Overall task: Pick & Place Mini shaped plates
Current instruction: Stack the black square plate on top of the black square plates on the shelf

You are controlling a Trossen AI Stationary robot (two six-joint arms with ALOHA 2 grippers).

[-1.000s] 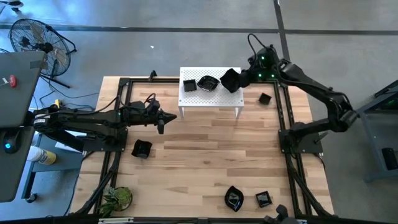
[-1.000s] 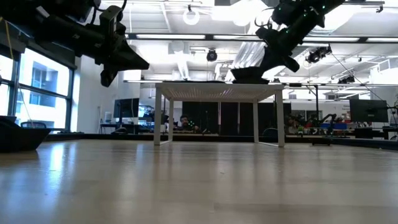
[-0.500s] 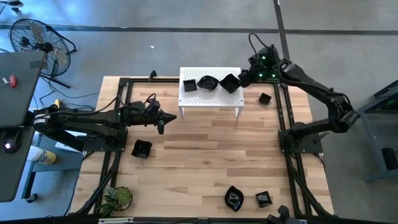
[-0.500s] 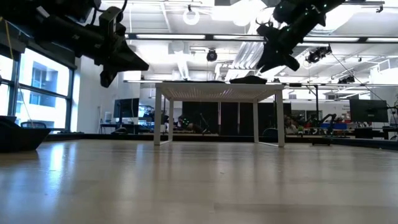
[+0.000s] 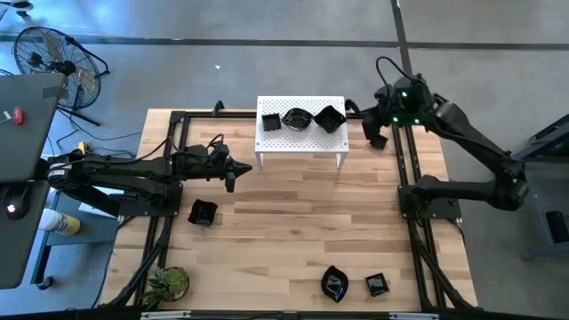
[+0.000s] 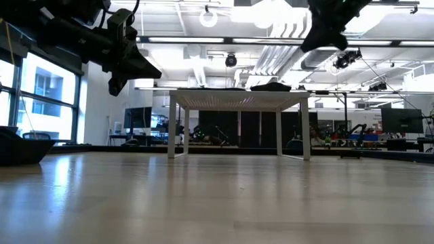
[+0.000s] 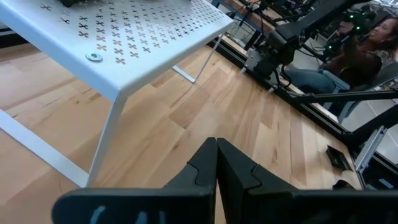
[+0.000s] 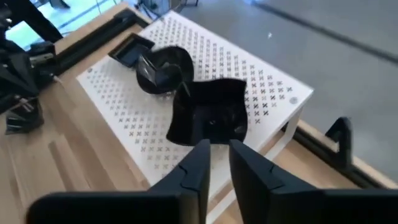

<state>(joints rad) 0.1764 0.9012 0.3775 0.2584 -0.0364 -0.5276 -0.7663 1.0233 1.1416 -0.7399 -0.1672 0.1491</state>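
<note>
Now right jaws (image 5: 374, 124) hover, parted, beside stand (image 5: 300, 135).

No text, label, brand or number is legible anywhere.

Three plates (image 5: 300, 118) crowd the white stand (image 5: 300, 145) (front edge seemingly bare).

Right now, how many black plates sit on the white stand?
3, in a row: small square plate at one end, round plate midway, larger square plate at the other end.
</note>
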